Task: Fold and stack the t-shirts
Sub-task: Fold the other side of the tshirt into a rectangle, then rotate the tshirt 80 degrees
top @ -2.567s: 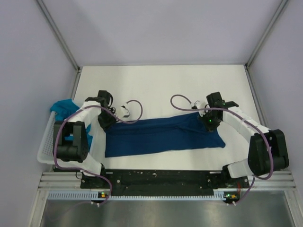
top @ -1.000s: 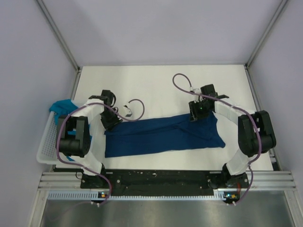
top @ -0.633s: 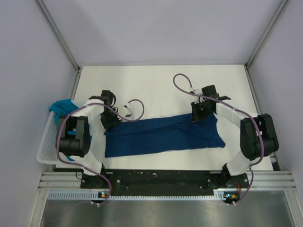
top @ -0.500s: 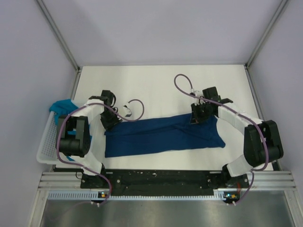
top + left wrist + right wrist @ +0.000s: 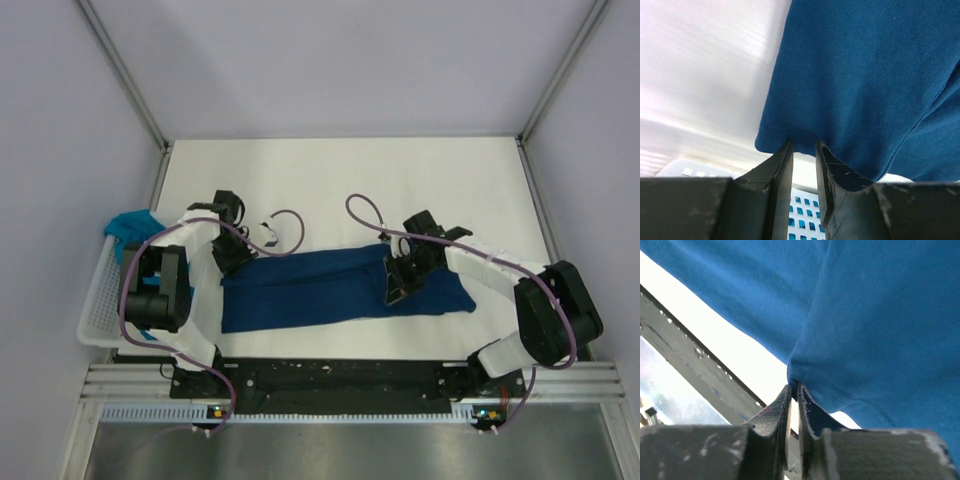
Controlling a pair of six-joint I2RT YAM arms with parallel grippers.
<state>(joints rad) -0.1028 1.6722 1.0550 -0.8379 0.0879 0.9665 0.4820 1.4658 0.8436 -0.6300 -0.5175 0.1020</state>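
The navy t-shirt (image 5: 310,290) lies folded into a long strip across the near middle of the table; no print shows. My left gripper (image 5: 232,258) sits at its far left corner, with the jaws nearly closed on the hem (image 5: 803,145). My right gripper (image 5: 392,285) is shut on a fold of the shirt's right part (image 5: 794,387) and holds it above the strip, right of its middle. The navy cloth covers part of both wrist views (image 5: 865,75) (image 5: 880,315). The teal t-shirt (image 5: 130,222) lies bunched in the basket at the left.
The white lattice basket (image 5: 92,305) stands at the table's left edge and shows between the left fingers (image 5: 805,215). A black base rail (image 5: 340,378) runs along the near edge and shows in the right wrist view (image 5: 695,360). Cables loop over the table behind both grippers.
My right gripper has moved from the shirt's far right edge toward the near left, taking a fold of navy cloth over the strip. My left gripper has stayed at the left corner.
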